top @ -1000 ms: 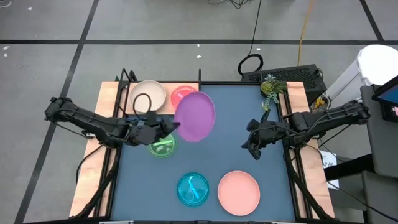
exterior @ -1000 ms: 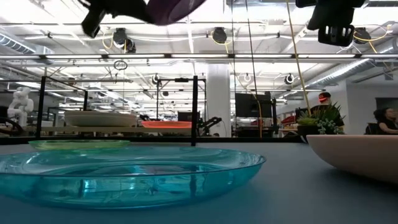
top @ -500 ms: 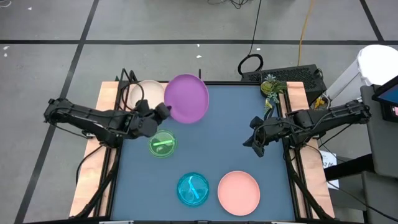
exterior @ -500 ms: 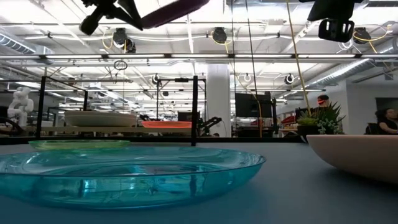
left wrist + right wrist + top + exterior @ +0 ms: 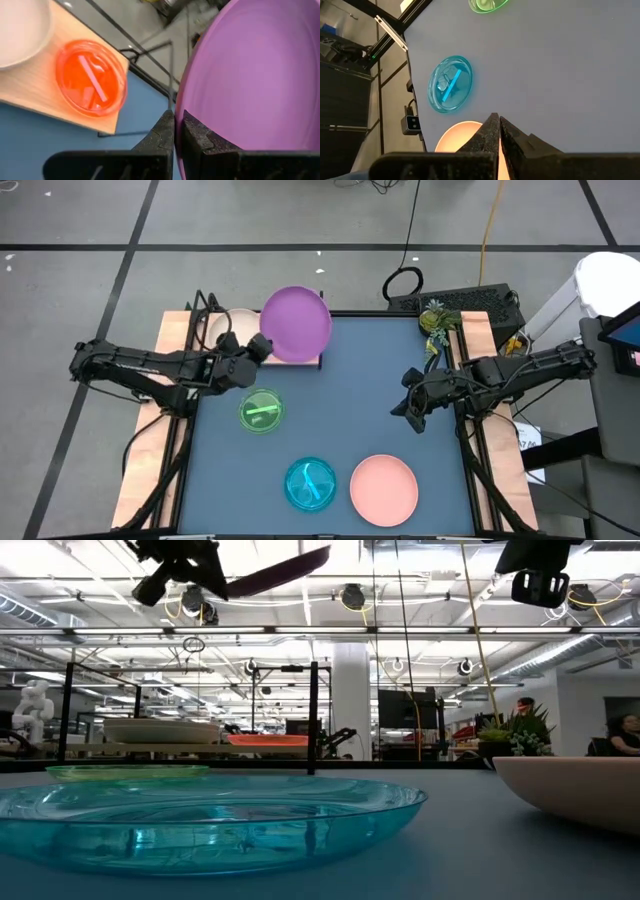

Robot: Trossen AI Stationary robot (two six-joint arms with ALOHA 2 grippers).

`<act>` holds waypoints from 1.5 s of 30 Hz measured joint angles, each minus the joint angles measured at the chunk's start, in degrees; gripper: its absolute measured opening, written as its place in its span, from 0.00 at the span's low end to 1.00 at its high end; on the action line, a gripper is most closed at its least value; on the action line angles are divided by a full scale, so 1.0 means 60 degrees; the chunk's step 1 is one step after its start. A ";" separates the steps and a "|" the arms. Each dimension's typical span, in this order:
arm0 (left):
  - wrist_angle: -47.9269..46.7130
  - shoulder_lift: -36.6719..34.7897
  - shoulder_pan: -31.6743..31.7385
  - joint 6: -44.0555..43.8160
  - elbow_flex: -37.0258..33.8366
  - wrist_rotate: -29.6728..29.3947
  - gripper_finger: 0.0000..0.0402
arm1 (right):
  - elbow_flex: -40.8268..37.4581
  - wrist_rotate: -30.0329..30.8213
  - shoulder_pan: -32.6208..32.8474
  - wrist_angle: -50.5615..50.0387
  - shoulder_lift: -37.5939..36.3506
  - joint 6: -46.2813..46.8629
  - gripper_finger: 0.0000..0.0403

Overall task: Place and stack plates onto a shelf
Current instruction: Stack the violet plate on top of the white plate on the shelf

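I held the purple plate (image 5: 296, 324) by its rim in the left gripper (image 5: 175, 131), pinched tight and raised over the shelf (image 5: 40, 90) beside the orange plate (image 5: 91, 85), ready for stacking; the right gripper (image 5: 411, 415) hung closed, empty, above the table (image 5: 350, 390).

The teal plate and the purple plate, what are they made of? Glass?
The teal plate looks like clear tinted plastic, glossy: the table shows through it, though glass can't be ruled out. The purple plate, held by the left gripper, looks like opaque plastic with a smooth, soft sheen.
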 joint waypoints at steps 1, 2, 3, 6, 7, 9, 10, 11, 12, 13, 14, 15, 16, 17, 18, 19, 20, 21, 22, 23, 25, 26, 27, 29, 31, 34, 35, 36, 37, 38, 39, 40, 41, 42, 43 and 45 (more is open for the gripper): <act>-0.0165 0.0000 0.0100 -0.0292 0.0000 0.0006 0.03 | 0.0000 0.0000 0.0000 0.0002 0.0000 0.0000 0.00; -0.0343 0.0000 0.0191 -0.0506 0.0000 -0.0001 0.03 | 0.0000 0.0000 0.0000 0.0003 0.0000 0.0000 0.00; -0.0552 0.0000 0.0279 -0.0705 0.0000 -0.0001 0.03 | 0.0000 0.0000 0.0000 0.0003 0.0000 0.0009 0.00; -0.1329 0.0000 0.0563 -0.1554 0.0000 -0.0001 0.03 | 0.0000 0.0000 0.0000 0.0001 0.0000 0.0000 0.00; -0.1636 0.0000 0.0668 -0.1806 0.0000 -0.0003 0.03 | 0.0000 0.0000 0.0000 0.0003 0.0000 0.0005 0.00; -0.2340 0.0000 0.0905 -0.2405 0.0000 -0.0035 0.03 | 0.0000 0.0000 0.0000 0.0000 0.0000 0.0022 0.00; -0.2753 0.0000 0.1012 -0.2752 -0.0001 -0.0040 0.03 | 0.0000 0.0002 0.0000 0.0003 0.0000 0.0022 0.00; -0.3127 0.0000 0.1122 -0.3092 -0.0007 -0.0032 0.03 | 0.0000 0.0004 0.0000 0.0003 0.0000 0.0022 0.00; -0.3473 0.0000 0.1225 -0.3401 -0.0007 0.0008 0.03 | 0.0000 0.0004 0.0000 0.0003 0.0000 0.0022 0.00; -0.3762 0.0000 0.1318 -0.3699 -0.0011 0.0098 0.03 | 0.0000 0.0004 0.0000 0.0003 0.0000 0.0022 0.00; -0.3938 0.0000 0.1396 -0.3887 -0.0035 0.0186 0.03 | 0.0000 0.0004 0.0000 0.0003 0.0000 -0.0004 0.00; -0.4023 0.0000 0.1476 -0.3960 -0.0062 0.0298 0.03 | 0.0000 0.0005 0.0000 0.0002 0.0000 -0.0085 0.00; -0.4076 0.0002 0.1570 -0.3962 -0.0072 0.0451 0.03 | 0.0000 0.0007 0.0000 0.0003 0.0000 -0.0242 0.00; -0.4109 0.0004 0.1660 -0.3946 -0.0073 0.0607 0.03 | 0.0000 0.0007 0.0000 0.0003 0.0000 -0.0421 0.00; -0.4147 0.0004 0.1758 -0.3926 -0.0073 0.0712 0.03 | 0.0000 0.0016 0.0000 0.0003 0.0000 -0.0547 0.00; -0.4169 0.0004 0.1851 -0.3930 -0.0073 0.0770 0.03 | 0.0000 0.0047 0.0000 0.0003 0.0000 -0.0632 0.00; -0.4202 0.0004 0.1947 -0.3926 -0.0073 0.0829 0.03 | 0.0000 0.0076 0.0000 0.0003 0.0000 -0.0688 0.00; -0.4265 0.0004 0.2057 -0.3926 -0.0073 0.0932 0.03 | 0.0000 0.0175 0.0000 0.0003 0.0000 -0.0702 0.00; -0.4385 0.0004 0.2183 -0.3922 -0.0073 0.1079 0.03 | 0.0000 0.0290 0.0002 0.0003 0.0000 -0.0697 0.00; -0.4566 0.0004 0.2306 -0.3919 -0.0073 0.1260 0.03 | 0.0000 0.0353 0.0004 0.0003 0.0000 -0.0678 0.00; -0.5043 0.0004 0.2597 -0.3901 -0.0073 0.1734 0.03 | 0.0000 0.0506 0.0003 0.0003 0.0000 -0.0592 0.00; -0.5309 0.0004 0.2733 -0.3901 -0.0073 0.1988 0.03 | 0.0000 0.0510 0.0004 0.0003 0.0000 -0.0516 0.00; -0.5596 0.0004 0.2863 -0.3901 -0.0073 0.2244 0.03 | 0.0000 0.0507 0.0003 0.0003 0.0000 -0.0457 0.00; -0.6092 0.0004 0.3083 -0.4085 -0.0073 0.2736 0.03 | 0.0000 0.0510 0.0002 0.0006 0.0000 -0.0367 0.00; -0.6333 0.0004 0.3245 -0.4282 -0.0073 0.2956 0.03 | 0.0000 0.0512 0.0000 0.0004 0.0000 -0.0235 0.00; -0.6528 0.0004 0.3489 -0.4277 -0.0073 0.2975 0.03 | 0.0000 0.0512 0.0000 0.0007 0.0000 -0.0222 0.00; -0.6683 0.0004 0.3578 -0.4281 -0.0073 0.3010 0.03 | -0.0001 0.0511 0.0001 0.0007 0.0000 -0.0224 0.00; -0.6830 0.0004 0.3651 -0.4276 -0.0073 0.3052 0.03 | 0.0000 0.0514 0.0000 0.0007 0.0000 -0.0241 0.00; -0.6926 0.0004 0.3711 -0.4259 -0.0083 0.3109 0.03 | -0.0004 0.0514 0.0003 0.0007 0.0000 -0.0258 0.00; -0.6939 0.0004 0.3761 -0.4247 -0.0139 0.3175 0.03 | -0.0001 0.0510 0.0003 0.0007 0.0000 -0.0281 0.00; -0.6936 0.0004 0.3788 -0.4254 -0.0217 0.3252 0.03 | -0.0004 0.0510 0.0001 0.0007 0.0000 -0.0280 0.00; -0.6956 0.0004 0.3807 -0.4286 -0.0303 0.3329 0.03 | -0.0002 0.0510 0.0002 0.0007 0.0000 -0.0283 0.00; -0.6958 -0.0015 0.3808 -0.4291 -0.0376 0.3415 0.03 | -0.0004 0.0510 0.0001 0.0007 0.0000 -0.0283 0.00; -0.6936 -0.0031 0.3817 -0.4299 -0.0454 0.3491 0.03 | -0.0004 0.0510 0.0001 0.0007 0.0000 -0.0282 0.00; -0.6893 -0.0042 0.3819 -0.4316 -0.0543 0.3556 0.03 | -0.0004 0.0510 0.0002 0.0007 0.0000 -0.0282 0.00; -0.6720 -0.0039 0.3815 -0.4383 -0.0758 0.3737 0.03 | -0.0004 0.0510 0.0003 0.0007 0.0000 -0.0284 0.00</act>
